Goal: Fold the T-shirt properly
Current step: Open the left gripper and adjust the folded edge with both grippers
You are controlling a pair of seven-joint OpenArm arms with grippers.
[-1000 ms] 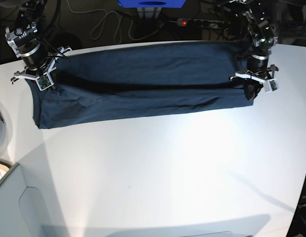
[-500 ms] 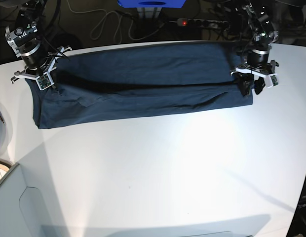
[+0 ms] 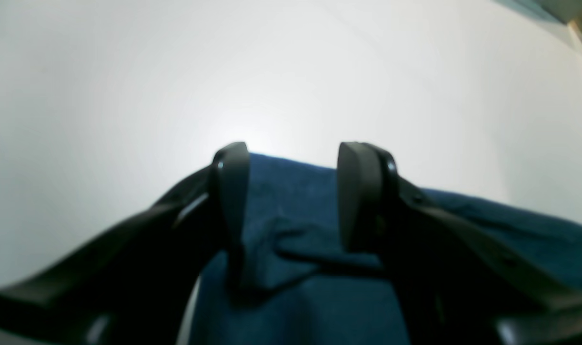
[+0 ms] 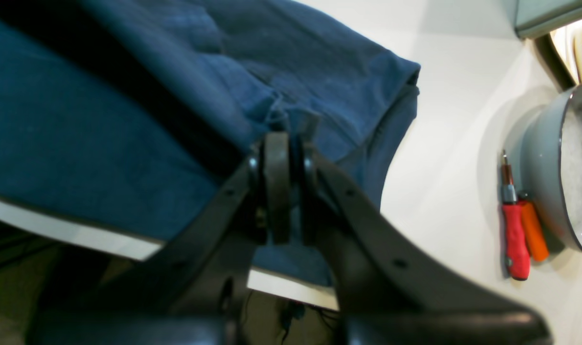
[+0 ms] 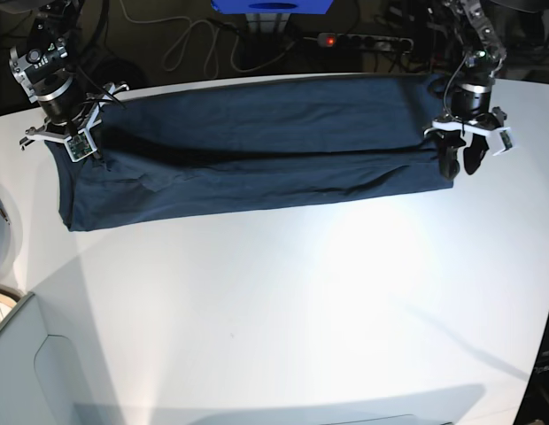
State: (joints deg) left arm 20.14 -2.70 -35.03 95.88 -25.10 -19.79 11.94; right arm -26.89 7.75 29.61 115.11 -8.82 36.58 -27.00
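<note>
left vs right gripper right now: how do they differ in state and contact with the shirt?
Left gripper: jaws spread apart, nothing pinched between them, poised over the T-shirt at its edge. Right gripper: jaws closed together with a fold of the T-shirt clamped at the tips. In the base view the left gripper sits at the cloth's right end, the right gripper at its left end. Shared: both have black fingers and sit at the folded shirt's ends.

Left tool (image 3: 291,191) parted, right tool (image 4: 283,191) clamped, both arms held above the table
</note>
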